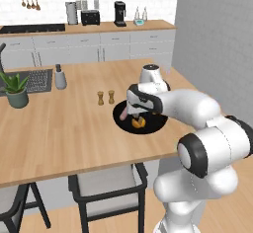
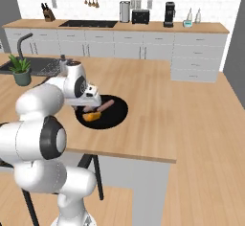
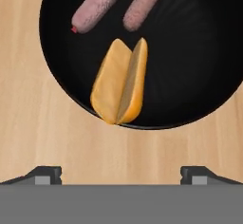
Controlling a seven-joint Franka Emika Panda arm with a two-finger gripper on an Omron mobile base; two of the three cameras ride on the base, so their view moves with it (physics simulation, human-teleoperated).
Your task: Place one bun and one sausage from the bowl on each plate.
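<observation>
Light wooden island surface [image 1: 69, 128], plain grain. Black bowl [image 1: 153, 123] rests on it near front right edge. Two small wooden shakers [image 1: 105, 97] stand side by side just left of bowl. Grey bottle [image 1: 60, 77] and potted plant [image 1: 16, 90] stand well apart at far left, near sink.

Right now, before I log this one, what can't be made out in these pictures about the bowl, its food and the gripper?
- Left base view: the gripper covers part of the bowl; bun and sausage only peek out.
- Right base view: the arm hides the bowl's left side.
- Hand view: both sausages are cut off by the top edge.
- Second bun: cannot tell.
- Plates: cannot tell where.
</observation>
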